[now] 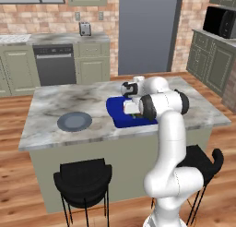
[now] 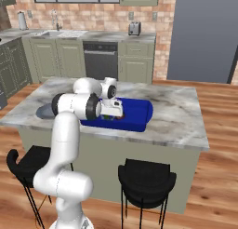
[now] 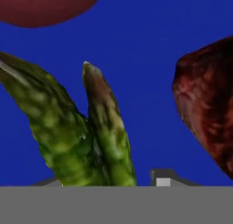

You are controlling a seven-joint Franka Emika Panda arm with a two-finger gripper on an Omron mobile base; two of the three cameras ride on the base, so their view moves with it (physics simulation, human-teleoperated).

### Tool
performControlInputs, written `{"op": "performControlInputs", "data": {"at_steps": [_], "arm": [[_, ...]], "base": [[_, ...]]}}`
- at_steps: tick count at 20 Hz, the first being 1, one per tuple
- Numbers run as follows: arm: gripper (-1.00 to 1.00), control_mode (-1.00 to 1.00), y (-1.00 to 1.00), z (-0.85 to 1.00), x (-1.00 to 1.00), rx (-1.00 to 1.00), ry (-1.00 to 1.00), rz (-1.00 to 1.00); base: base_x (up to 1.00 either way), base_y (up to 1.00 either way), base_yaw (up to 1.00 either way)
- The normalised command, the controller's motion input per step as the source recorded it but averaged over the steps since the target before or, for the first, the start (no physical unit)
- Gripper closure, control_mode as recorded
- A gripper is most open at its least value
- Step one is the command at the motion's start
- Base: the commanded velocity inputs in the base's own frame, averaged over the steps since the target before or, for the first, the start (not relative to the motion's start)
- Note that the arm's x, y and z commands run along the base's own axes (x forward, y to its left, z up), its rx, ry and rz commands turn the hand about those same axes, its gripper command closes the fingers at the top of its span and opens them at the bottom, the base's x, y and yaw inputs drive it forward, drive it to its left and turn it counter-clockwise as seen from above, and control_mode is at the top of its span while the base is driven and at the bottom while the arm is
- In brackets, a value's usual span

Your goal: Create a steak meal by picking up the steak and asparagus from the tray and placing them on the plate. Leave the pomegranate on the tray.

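On the marble island counter (image 1: 55, 104), the blue tray (image 1: 116, 111) sits near the front edge, partly hidden behind the white arm (image 1: 166, 129). The gripper (image 1: 129, 105) hangs low over the tray, with a bit of green at its tip. The grey-blue plate (image 1: 74, 122) lies well apart, left of the tray.

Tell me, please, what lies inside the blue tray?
In the tray: the asparagus, the dark steak and a red pomegranate. The arm hides part of the tray in both base views.
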Motion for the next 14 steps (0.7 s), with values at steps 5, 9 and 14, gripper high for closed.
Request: {"op": "performControlInputs", "data": {"at_steps": [5, 9, 14], "arm": [[1.00, -1.00, 0.02, -0.02, 0.01, 0.00, 0.00, 0.00], [1.00, -1.00, 0.00, 0.17, -0.01, 0.00, -0.01, 0.00], [1.00, -1.00, 0.12, 0.68, -0.14, 0.00, -0.15, 0.06]], "base": [[0.00, 0.00, 0.00], [0.00, 0.00, 0.00], [0.00, 0.00, 0.00]]}}
